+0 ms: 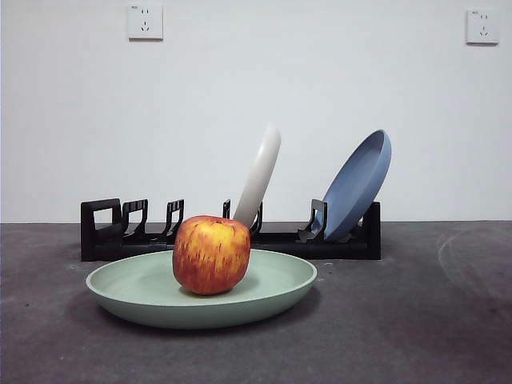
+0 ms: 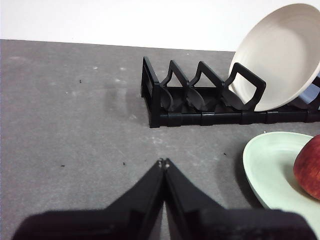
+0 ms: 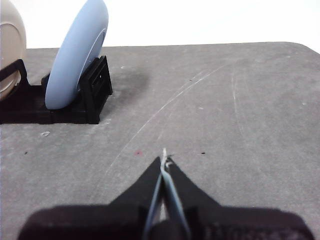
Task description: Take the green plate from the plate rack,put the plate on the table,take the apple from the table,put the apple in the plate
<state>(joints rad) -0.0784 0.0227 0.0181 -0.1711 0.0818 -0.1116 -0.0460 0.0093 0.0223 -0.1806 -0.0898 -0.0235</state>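
Apple (image 1: 211, 254) sits in green plate (image 1: 272, 294); rack (image 1: 352, 242) holds two plates.

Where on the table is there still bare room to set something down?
Bare table lies beyond the blue plate end of the plate rack, and off the rack's other end. Crowded: the middle, where the green plate with the apple sits before the rack.

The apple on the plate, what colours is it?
The apple is red with yellow-orange streaks, clearest in the front view.
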